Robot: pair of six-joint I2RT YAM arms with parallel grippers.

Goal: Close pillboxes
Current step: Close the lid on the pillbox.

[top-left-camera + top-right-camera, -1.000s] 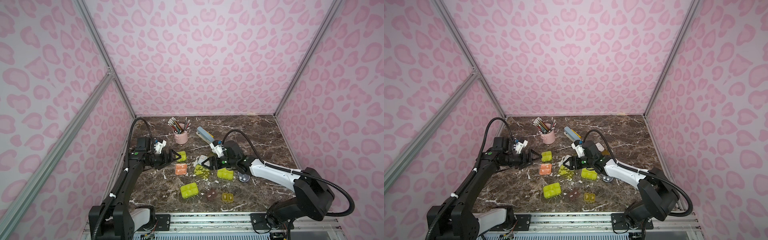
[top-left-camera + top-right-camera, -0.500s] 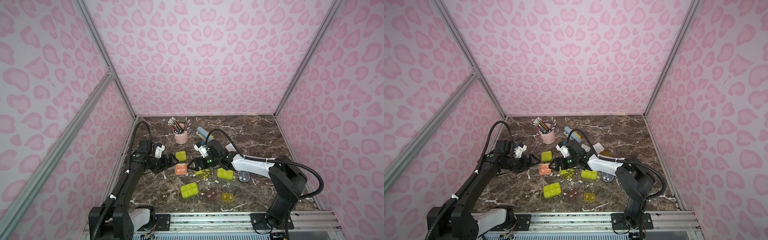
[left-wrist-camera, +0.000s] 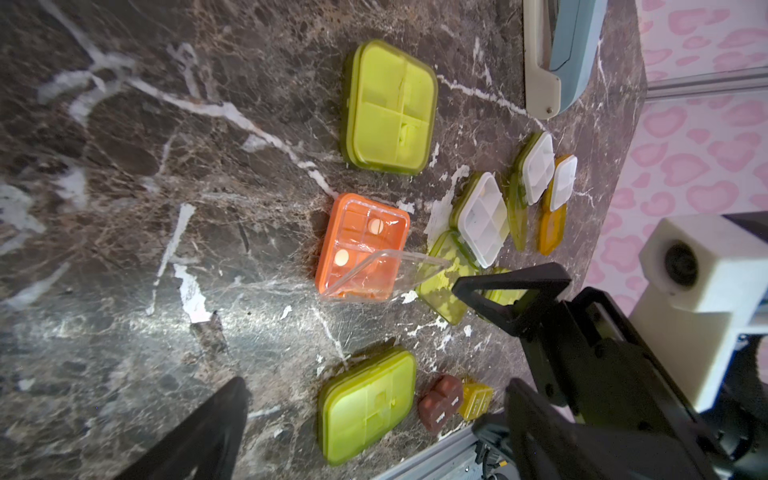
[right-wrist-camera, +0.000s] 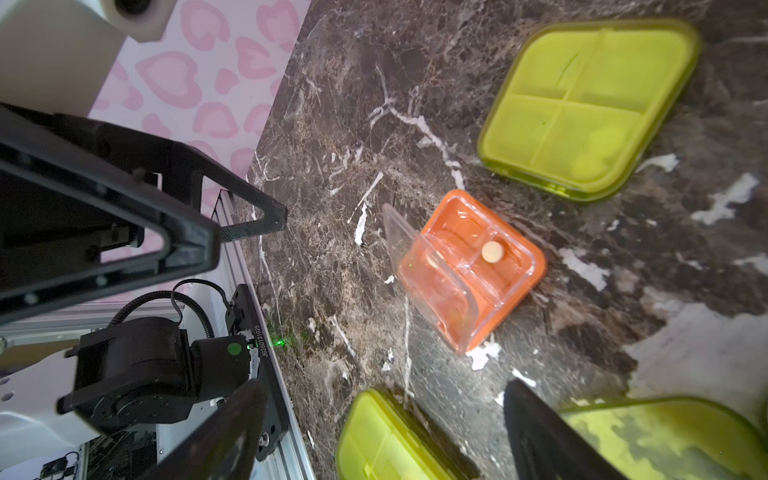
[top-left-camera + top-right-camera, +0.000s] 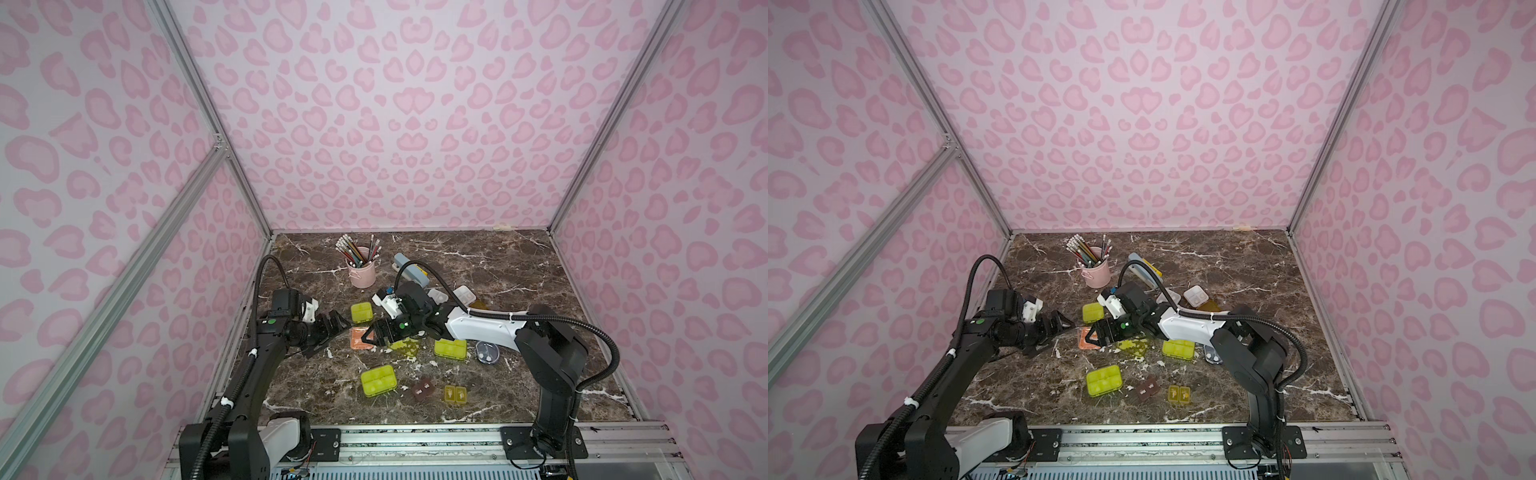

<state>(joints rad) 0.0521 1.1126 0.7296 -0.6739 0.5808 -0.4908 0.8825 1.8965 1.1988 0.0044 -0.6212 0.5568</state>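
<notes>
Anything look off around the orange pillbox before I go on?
Yes. The orange pillbox has its clear lid propped half open at a slant, with two pills exposed inside. Next to it, a white tray lies with its lime lid flopped flat on the table.

**Tight gap over one half-open box**

The left gripper (image 5: 329,338) and the right gripper (image 5: 368,334) stood tip toward tip, both with jaws wide apart. Only the orange box (image 3: 361,245) lay between them. Bare table (image 3: 166,249) ran free from the left jaws up to that box. The box's clear lid (image 3: 386,270) stood tilted up on the side toward the right jaws, blocking a level pass. Its edge came close to a right finger (image 3: 511,291), and whether they touched could not be told. Off either side of the line between the jaws lay a closed lime box, one far (image 3: 390,108) and one near (image 3: 365,399). Behind the right jaws, open trays (image 3: 482,220) crowded the table.
</notes>
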